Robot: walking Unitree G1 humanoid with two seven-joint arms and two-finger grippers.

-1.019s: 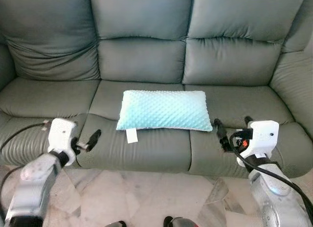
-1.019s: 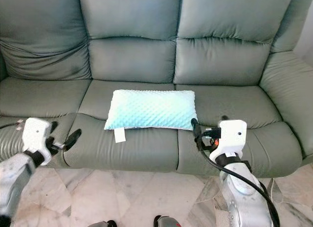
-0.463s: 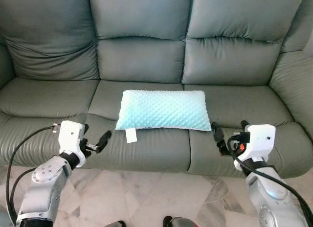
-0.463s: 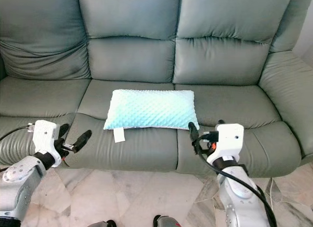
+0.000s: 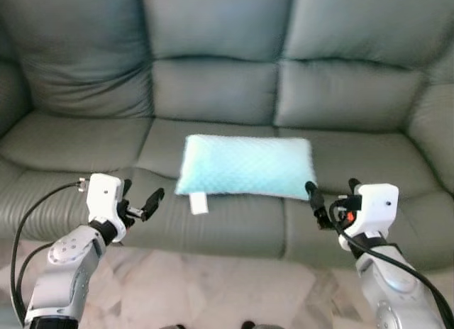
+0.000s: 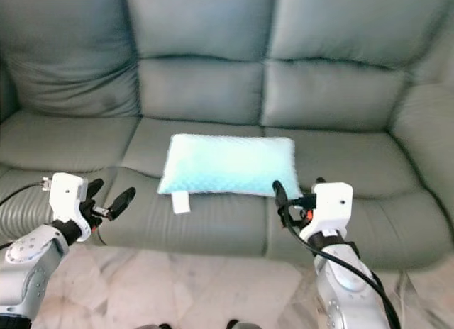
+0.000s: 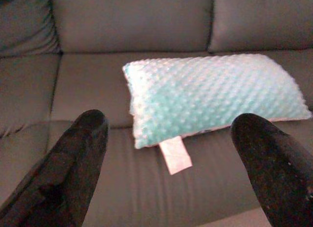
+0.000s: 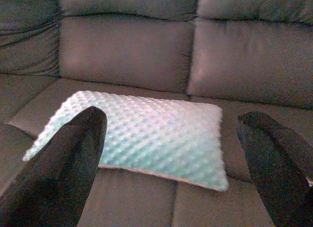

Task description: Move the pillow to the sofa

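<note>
Both pincers hang off the sofa's front edge, left pincer (image 5: 144,204) and right pincer (image 5: 330,199) each spread wide, holding nothing, moving in toward the pillow. Beyond them, the aqua pillow (image 5: 246,166) lies flat on the sofa's (image 5: 213,88) middle seat cushion.

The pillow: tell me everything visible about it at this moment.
The pillow is a rectangular, light aqua cushion with a bumpy, dotted, plush-looking cover. A small white tag hangs from its front edge near one corner. It lies flat, long side across, on the middle seat cushion of the grey sofa, its right end reaching over the seam onto the next seat. Only the sofa touches it. The left gripper and right gripper, both open, are held in front of the sofa, apart from the pillow.
</note>
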